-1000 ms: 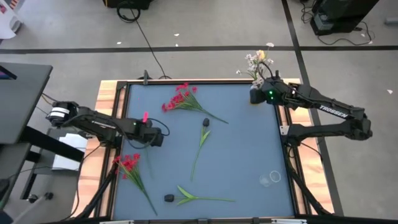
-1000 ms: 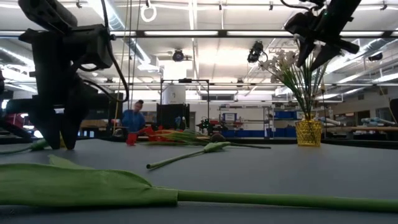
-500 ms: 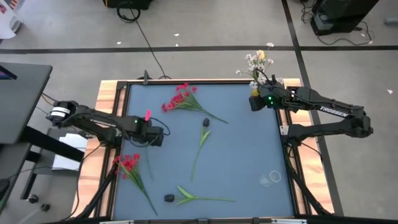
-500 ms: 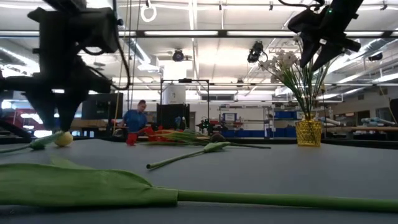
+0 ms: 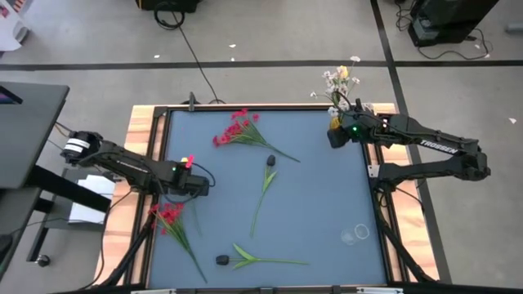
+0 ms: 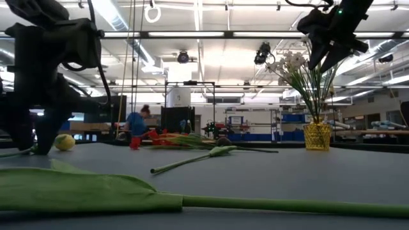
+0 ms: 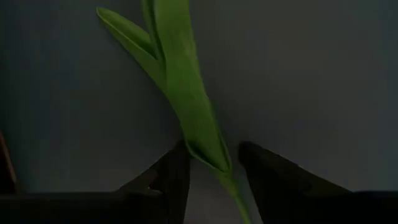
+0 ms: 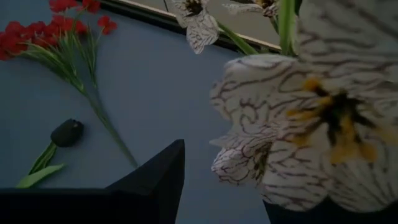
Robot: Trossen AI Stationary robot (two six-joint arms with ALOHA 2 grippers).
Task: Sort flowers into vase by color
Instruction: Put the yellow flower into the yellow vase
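Observation:
My left gripper (image 5: 196, 188) is open and points down at the table's left part, fingertips near the table (image 6: 32, 144). It stands astride a yellow tulip's green stem and leaf (image 7: 186, 106), whose bud (image 6: 64, 142) lies beside it. My right gripper (image 5: 333, 135) is open and hovers by the gold vase (image 6: 316, 135) at the far right corner. That vase holds white blossoms (image 8: 311, 118) and a yellow bud (image 5: 344, 72). Two red clusters (image 5: 237, 129) (image 5: 169, 216) and two dark-headed buds (image 5: 270, 161) (image 5: 222, 260) lie flat on the mat. My left gripper comes from above with its open fingers (image 7: 171, 180) on either side of the yellow tulip's stem, where the leaf base joins it (image 7: 214, 163). The tulip lies flat on the table. Whether a finger touches the leaf I cannot tell.
A clear glass thing (image 5: 355, 234) lies near the table's right near corner. A raised black frame (image 5: 261, 106) borders the blue mat. A person in blue (image 6: 136, 121) shows in the room behind. The mat's middle right part holds nothing.
My left gripper has moved toward the table's near edge and a little left, and now stands low on the table. The yellow bud, hidden behind it a second ago, shows beside it in the low view.

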